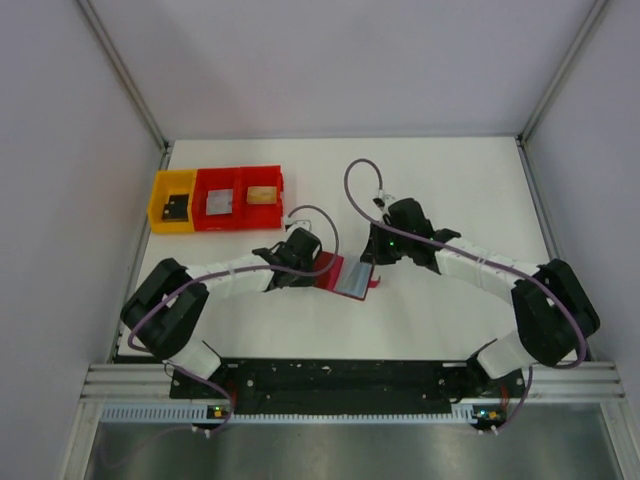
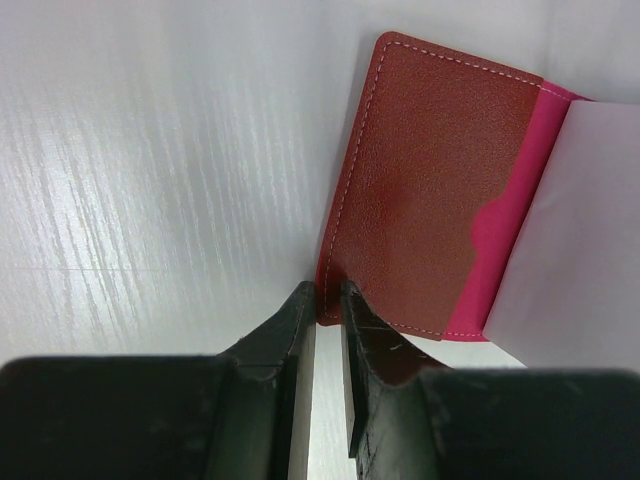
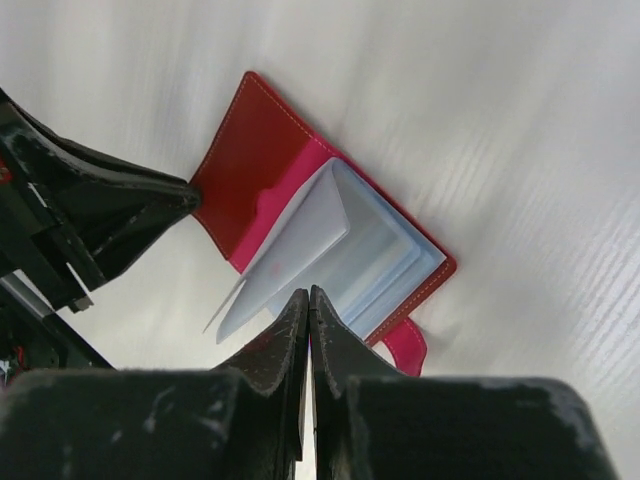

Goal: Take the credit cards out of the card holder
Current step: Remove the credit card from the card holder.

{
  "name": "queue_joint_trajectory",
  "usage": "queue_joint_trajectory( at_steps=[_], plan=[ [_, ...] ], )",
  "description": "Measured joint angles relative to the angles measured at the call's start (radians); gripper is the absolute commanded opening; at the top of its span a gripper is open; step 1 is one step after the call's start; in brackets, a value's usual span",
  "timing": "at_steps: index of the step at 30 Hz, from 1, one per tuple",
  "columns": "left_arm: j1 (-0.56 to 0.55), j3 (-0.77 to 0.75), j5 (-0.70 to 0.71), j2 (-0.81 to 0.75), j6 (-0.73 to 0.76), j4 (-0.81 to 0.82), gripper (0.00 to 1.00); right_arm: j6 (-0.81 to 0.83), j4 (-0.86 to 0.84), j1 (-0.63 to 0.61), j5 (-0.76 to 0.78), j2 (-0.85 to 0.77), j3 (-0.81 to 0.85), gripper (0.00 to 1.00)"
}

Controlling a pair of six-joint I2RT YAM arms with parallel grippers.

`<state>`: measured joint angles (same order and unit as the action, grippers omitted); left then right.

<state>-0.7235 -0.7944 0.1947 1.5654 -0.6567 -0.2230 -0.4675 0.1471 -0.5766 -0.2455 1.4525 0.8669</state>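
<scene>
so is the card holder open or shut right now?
Open. The card holder lies spread, with its red cover flat to one side and its pale sleeves fanned up from the spine.

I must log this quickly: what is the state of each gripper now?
Left gripper: closed on the holder's cover edge.
Right gripper: closed; whether it pinches anything cannot be told.
</scene>
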Motion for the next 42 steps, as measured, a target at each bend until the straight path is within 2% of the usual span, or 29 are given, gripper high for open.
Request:
queue_joint_trajectory(
  at_steps=[15,20,24,28,33,38,42],
  plan=[
    [-0.006,0.066,-0.059,-0.051,-0.043,0.053,0.22,-0.032,-0.057,-0.126,-0.045,0.233,0.055,0.00],
    [-0.009,0.101,-0.072,-0.087,-0.061,0.066,0.31,-0.042,-0.094,-0.142,-0.068,0.280,0.121,0.04],
    [-0.010,0.124,-0.071,-0.136,-0.078,0.071,0.42,-0.042,-0.110,-0.142,-0.070,0.326,0.150,0.06],
    [-0.010,0.152,-0.072,-0.225,-0.093,0.073,0.44,-0.041,-0.103,-0.142,-0.069,0.362,0.158,0.06],
    [-0.014,0.151,-0.120,-0.306,-0.093,0.098,0.43,-0.038,-0.080,-0.142,-0.063,0.385,0.162,0.06],
    [-0.023,0.111,-0.189,-0.288,-0.091,0.138,0.26,-0.031,-0.066,-0.142,-0.046,0.379,0.163,0.06],
    [-0.024,0.076,-0.202,-0.200,-0.090,0.188,0.22,-0.031,-0.031,-0.140,0.008,0.314,0.159,0.08]
  ],
)
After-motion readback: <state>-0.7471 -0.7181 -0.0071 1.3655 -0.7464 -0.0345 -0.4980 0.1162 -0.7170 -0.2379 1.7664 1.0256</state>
